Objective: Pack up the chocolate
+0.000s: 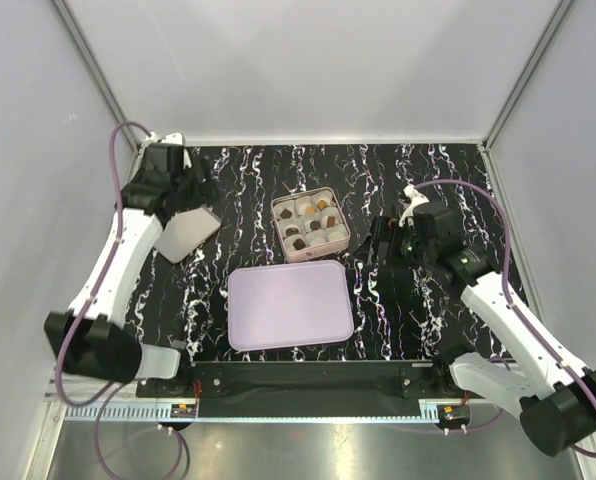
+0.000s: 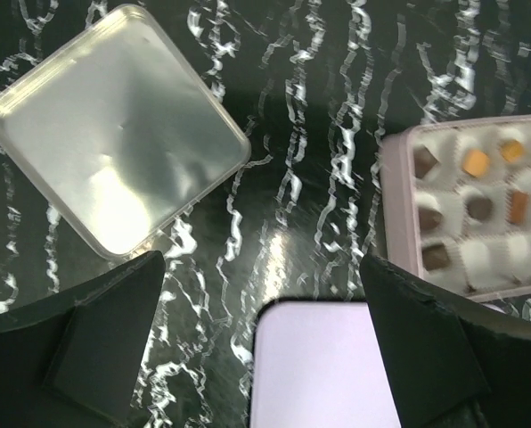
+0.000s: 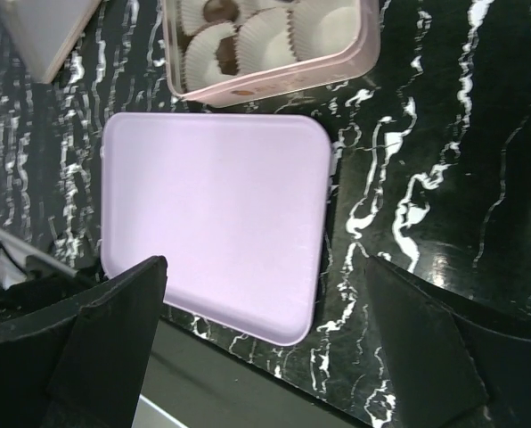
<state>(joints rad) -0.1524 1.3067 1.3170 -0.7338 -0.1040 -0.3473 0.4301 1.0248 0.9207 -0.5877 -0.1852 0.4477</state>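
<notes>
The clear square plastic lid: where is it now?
In the top view the clear lid lies at the left of the black marbled table, left of the square pink tin, not touching it.

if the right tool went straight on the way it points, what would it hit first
Probably the pink tray: the open right tool aims at its bare surface, nothing showing between. Depth is hard to judge.

Overhead looks down; both close wrist views share the tray (image 3: 212, 214).
</notes>
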